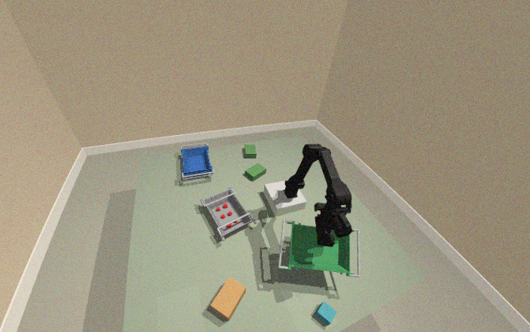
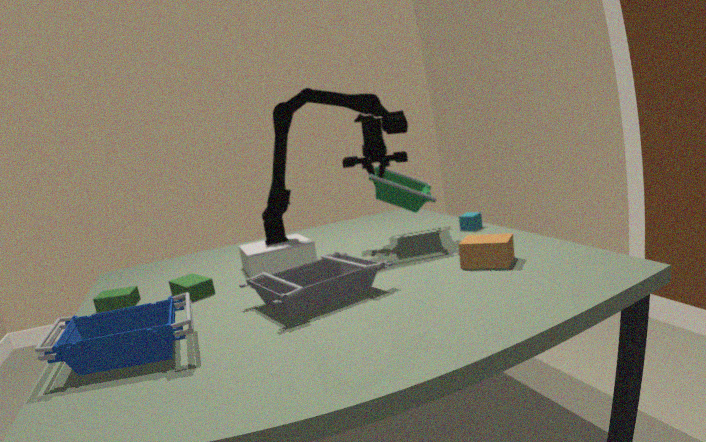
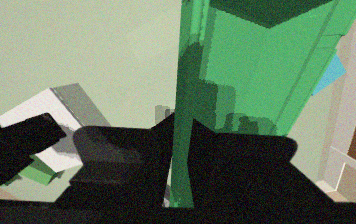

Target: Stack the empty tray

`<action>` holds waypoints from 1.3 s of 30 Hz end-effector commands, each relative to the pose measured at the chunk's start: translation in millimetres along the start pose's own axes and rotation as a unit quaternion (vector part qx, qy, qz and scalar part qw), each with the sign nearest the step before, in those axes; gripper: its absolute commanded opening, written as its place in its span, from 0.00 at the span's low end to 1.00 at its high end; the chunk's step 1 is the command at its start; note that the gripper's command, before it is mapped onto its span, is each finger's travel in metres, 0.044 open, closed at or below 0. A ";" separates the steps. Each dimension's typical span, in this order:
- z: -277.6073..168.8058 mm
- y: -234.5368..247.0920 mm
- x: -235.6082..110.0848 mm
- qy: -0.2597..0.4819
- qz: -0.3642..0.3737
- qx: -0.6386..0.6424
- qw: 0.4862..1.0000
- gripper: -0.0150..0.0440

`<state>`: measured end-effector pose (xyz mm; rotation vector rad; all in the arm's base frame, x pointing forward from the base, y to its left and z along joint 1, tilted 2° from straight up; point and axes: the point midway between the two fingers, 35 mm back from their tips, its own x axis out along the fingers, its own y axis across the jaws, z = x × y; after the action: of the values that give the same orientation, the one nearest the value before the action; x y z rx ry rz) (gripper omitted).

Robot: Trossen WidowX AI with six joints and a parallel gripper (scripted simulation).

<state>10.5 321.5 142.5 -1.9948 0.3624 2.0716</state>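
My gripper [image 2: 378,169] clamped the green tray [image 2: 401,191] by one wall; hanging tilted below, it risked slipping.

table [image 2: 468,333] | grey tray [image 2: 317,283] | blue tray [image 2: 119,338] | orange block [image 2: 485,250] | cyan cube [image 2: 469,221]

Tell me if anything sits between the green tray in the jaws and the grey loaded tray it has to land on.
Nothing visible does. The green tray hangs high and tilted in the gripper, and the stretch toward the grey tray holds no objects; the white pedestal stands off to the side.
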 end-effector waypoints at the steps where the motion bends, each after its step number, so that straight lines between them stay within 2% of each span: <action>1: 2.6 -8.5 -19.2 -0.004 -0.015 -0.002 1.000 0.25; 31: 2.0 -8.9 -19.8 -0.004 -0.015 -0.001 1.000 0.25; 39: -26.2 -17.0 -20.2 -0.002 -0.016 0.025 1.000 0.25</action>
<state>27.4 326.9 156.8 -1.9739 0.3756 2.0522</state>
